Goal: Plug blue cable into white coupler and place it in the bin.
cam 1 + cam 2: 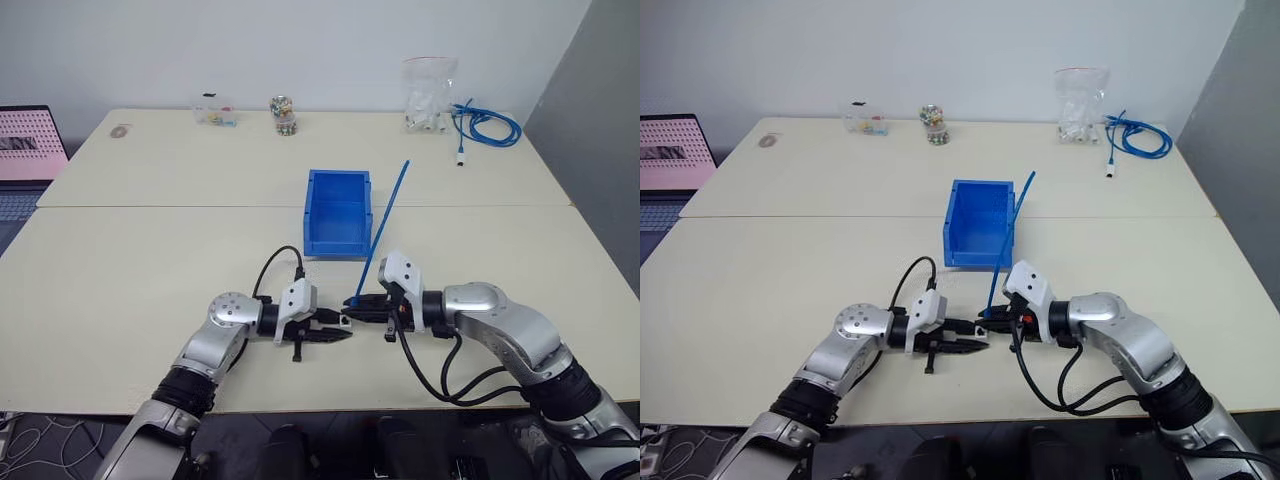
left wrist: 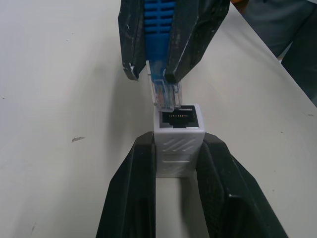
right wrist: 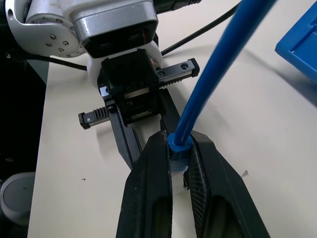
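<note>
Nearest the robot, just above the front of the bench (image 1: 120, 280), the two pincers meet tip to tip. The left pincer (image 1: 335, 333) is closed on the white coupler (image 2: 178, 141), its fingers (image 2: 131, 193) flat against the two side walls and the dark socket facing outward. The right pincer (image 1: 362, 303) is clamped on the blue boot just behind the clear plug of the blue cable (image 1: 388, 215). The plug tip hangs right at the socket's rim, a little off to one side and not yet inside.

The coupler looks like light, hard, smooth plastic, so it could twist or slide if pushed off-axis; the flat side walls are the right place to hold it. The plug is small and rigid with a thin latch tab that could bend. Gripping the boot close to the plug keeps it from flexing. The cable itself seems fairly stiff, standing up in a slanted line from the grip.

Beyond the pincers sits the bin (image 1: 322, 243), open and with nothing visible inside. Farthest back lie a coiled blue cable bundle (image 1: 488, 125) and a clear bag (image 1: 430, 95).
</note>
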`<state>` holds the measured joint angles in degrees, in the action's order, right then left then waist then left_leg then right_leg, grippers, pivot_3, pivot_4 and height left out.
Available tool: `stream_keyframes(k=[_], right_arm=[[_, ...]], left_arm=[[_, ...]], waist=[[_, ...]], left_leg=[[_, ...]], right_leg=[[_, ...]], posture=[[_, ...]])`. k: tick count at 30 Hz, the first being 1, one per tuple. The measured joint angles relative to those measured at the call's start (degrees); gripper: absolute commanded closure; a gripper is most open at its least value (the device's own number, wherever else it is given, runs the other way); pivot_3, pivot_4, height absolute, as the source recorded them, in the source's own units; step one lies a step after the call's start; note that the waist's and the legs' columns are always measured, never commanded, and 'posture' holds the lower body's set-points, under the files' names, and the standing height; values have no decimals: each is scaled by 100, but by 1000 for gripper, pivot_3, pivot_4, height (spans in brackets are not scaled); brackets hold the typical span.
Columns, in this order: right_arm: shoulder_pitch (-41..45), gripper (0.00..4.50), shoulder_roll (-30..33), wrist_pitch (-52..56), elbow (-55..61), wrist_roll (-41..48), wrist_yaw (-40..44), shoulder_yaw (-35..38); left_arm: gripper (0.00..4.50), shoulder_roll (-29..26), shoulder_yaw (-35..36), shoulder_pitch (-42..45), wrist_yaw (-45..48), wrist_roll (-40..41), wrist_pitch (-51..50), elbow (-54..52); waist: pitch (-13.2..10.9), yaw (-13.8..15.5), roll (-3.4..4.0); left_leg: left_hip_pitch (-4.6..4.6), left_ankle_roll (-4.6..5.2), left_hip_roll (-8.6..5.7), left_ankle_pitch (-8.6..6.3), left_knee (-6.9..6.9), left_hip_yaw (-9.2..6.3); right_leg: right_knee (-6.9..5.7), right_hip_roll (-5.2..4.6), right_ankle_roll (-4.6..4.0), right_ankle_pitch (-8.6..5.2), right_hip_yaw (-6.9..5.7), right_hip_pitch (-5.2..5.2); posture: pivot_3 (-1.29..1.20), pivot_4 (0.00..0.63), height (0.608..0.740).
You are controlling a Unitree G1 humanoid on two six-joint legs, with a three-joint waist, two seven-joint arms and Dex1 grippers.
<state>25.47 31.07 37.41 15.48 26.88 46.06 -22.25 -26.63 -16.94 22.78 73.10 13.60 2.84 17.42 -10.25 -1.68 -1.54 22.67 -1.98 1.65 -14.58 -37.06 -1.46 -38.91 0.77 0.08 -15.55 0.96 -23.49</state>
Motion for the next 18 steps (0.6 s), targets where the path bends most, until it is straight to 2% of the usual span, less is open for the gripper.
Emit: stream_keyframes(k=[18], right_arm=[[-114, 4323, -252, -571, -214, -650, 385, -88]], left_arm=[[3716, -2, 50, -70, -128, -4, -241, -125]], waist=[[3, -2, -1]], left_leg=[[-37, 0, 0, 0, 0, 2]], right_leg=[[-8, 4, 0, 0, 3, 27]], posture=[[0, 150, 740]])
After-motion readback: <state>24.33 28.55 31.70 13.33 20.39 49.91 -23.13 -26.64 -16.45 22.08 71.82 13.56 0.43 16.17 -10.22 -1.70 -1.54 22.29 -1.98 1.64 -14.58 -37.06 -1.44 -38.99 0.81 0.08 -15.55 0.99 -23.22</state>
